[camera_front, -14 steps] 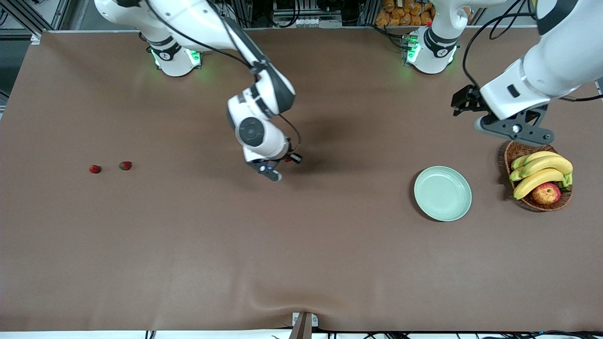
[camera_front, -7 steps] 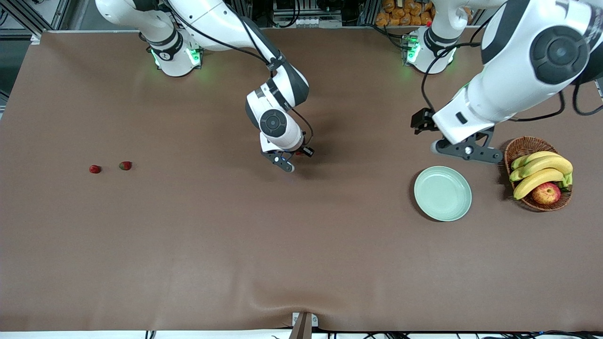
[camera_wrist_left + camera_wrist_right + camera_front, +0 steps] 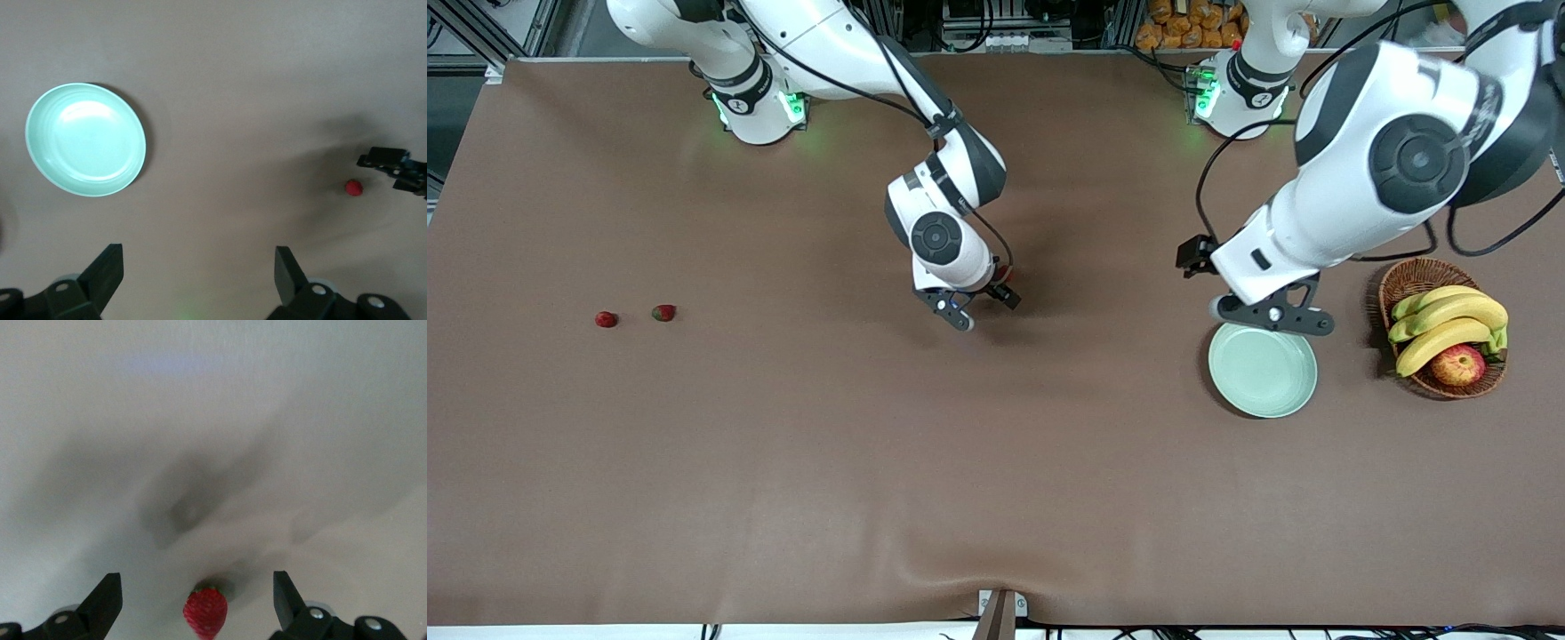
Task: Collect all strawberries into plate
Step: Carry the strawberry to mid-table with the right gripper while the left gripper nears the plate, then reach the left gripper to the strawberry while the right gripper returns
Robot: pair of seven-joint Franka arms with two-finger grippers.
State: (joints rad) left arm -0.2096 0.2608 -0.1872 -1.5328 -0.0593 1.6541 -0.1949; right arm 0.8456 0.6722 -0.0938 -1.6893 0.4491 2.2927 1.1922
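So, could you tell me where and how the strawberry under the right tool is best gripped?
Probably across its plump red middle, coming straight down from above. The strawberry lies on the table between the open fingers of the right tool, with its green top to one side; it is small and low, so a side approach looks impractical.

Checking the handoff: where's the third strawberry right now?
On the table mid-way along, between the open fingers of the right gripper: the strawberry shows in the right wrist view, well short of the plate toward the left arm's end.
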